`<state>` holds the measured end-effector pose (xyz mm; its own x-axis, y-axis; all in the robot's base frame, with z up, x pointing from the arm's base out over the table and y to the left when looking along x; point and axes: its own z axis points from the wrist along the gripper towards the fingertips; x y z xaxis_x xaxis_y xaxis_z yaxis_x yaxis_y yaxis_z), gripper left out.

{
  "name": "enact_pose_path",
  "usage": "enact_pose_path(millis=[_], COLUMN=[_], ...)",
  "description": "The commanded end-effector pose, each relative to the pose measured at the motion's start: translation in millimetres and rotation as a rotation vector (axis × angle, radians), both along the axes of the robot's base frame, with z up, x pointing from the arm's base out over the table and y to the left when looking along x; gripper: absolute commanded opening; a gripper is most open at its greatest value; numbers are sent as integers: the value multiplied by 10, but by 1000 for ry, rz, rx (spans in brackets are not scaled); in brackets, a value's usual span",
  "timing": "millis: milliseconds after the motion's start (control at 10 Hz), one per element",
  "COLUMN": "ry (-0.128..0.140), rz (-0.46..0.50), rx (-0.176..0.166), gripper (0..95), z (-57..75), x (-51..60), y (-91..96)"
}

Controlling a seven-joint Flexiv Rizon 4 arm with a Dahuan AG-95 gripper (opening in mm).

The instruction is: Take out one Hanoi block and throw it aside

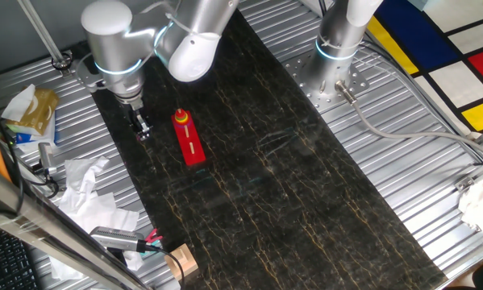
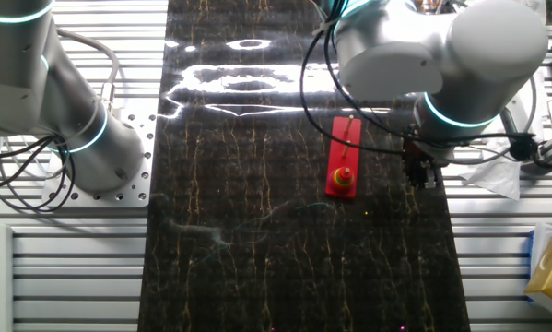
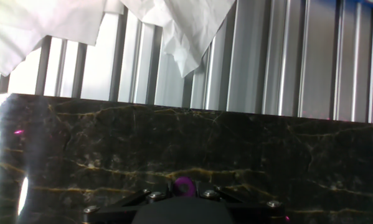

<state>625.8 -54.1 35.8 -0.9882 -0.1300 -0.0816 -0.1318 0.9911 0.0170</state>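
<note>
Glossy veined black mat (image 3: 174, 143), crumpled tissue (image 3: 174, 25) beyond.

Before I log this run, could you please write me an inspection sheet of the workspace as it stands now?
Surface: dark marbled mat lying on a ribbed metal table.
Job's things: red Hanoi tower base on the mat, with a small stack of blocks on one end peg.
Clutter: crumpled white tissues and a yellow packet beside the mat; a small wooden block at the mat's corner.
Grippers: gripper near the mat's edge, beside the tower base and apart from it; whether anything is held cannot be told.
Cables: grey cable across the table from the second arm's base.
Surroundings: coloured panel floor.
</note>
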Motion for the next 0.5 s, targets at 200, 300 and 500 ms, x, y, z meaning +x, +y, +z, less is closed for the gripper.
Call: enact_pose_path(millis=[200,300,500], ry=[-1,-1,0], rz=[-2,-5,-4], rx=[10,13,14], gripper=[0,0,0], z=[-32,-43,-80], x=[0,2,6], y=[-6,-10,-20])
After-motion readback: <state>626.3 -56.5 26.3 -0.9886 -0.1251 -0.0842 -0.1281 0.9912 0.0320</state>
